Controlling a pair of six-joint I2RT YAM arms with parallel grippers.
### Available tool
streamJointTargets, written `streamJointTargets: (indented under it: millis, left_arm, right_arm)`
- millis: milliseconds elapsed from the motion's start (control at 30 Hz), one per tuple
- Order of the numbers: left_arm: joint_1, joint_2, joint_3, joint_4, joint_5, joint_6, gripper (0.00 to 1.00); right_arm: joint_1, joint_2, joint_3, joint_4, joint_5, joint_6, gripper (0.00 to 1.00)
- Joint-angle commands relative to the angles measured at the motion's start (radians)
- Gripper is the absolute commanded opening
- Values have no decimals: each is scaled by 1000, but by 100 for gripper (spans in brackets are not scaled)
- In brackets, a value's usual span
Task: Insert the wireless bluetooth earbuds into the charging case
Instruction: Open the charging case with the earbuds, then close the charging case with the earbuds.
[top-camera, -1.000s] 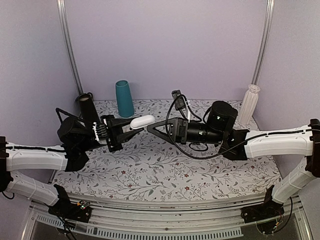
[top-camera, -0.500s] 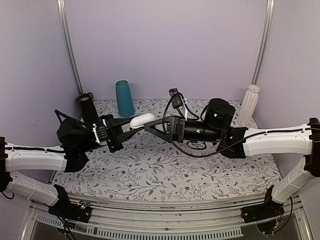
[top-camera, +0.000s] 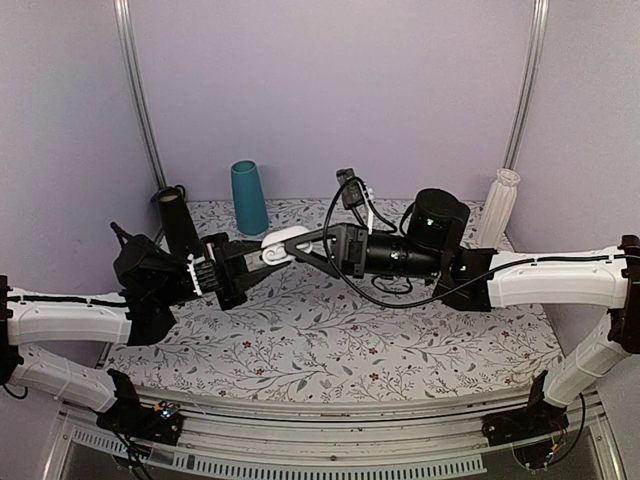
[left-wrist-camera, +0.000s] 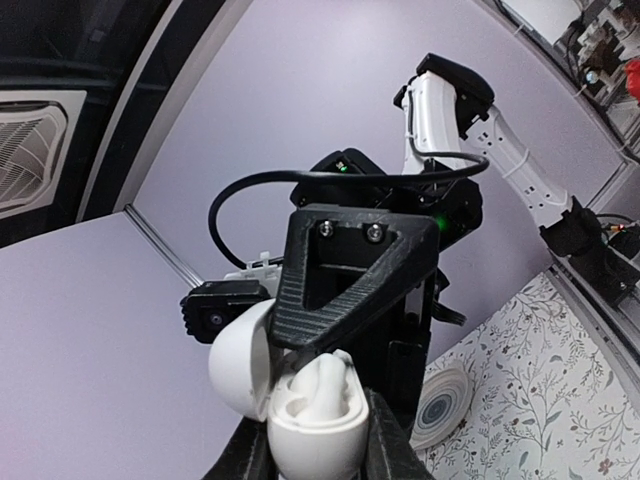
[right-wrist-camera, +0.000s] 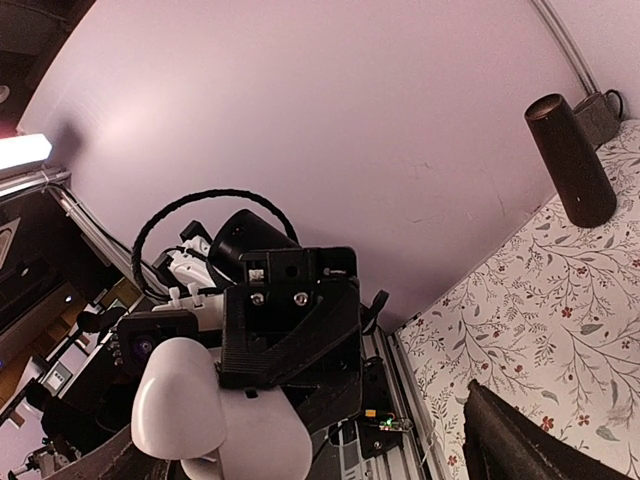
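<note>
Clamping my left gripper (top-camera: 256, 258) on the charging case (left-wrist-camera: 312, 432), I hold it lid-open above the floral table (top-camera: 330, 340), a white earbud (left-wrist-camera: 325, 378) standing inside. My right gripper (top-camera: 292, 250) is spread wide, one finger (left-wrist-camera: 345, 280) at the case's open mouth.

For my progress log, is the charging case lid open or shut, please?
Open: the charging case shows its lid swung aside, exposing the inside.

On the floral table (top-camera: 330, 345), a teal cup (top-camera: 248, 197) stands upright at eleven o'clock, a dark cylinder (top-camera: 176, 216) at ten o'clock and a white ribbed bottle (top-camera: 498, 207) at two o'clock.
</note>
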Motion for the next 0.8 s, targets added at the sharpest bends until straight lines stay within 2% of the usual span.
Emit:
streamJointTargets:
  millis: [0,300,767]
  left_arm:
    - [-17,-12,17,-26,10,25,0]
    - [-18,4,27,-6,7,-1,0]
    - [-16,14,38,-4,12,-46,0]
  right_arm:
    - [2,-21,28,2,-14,-5,95]
    - [2,5,27,24,-94,-40,95]
    - [2,34,44,-28,-97,-94,94]
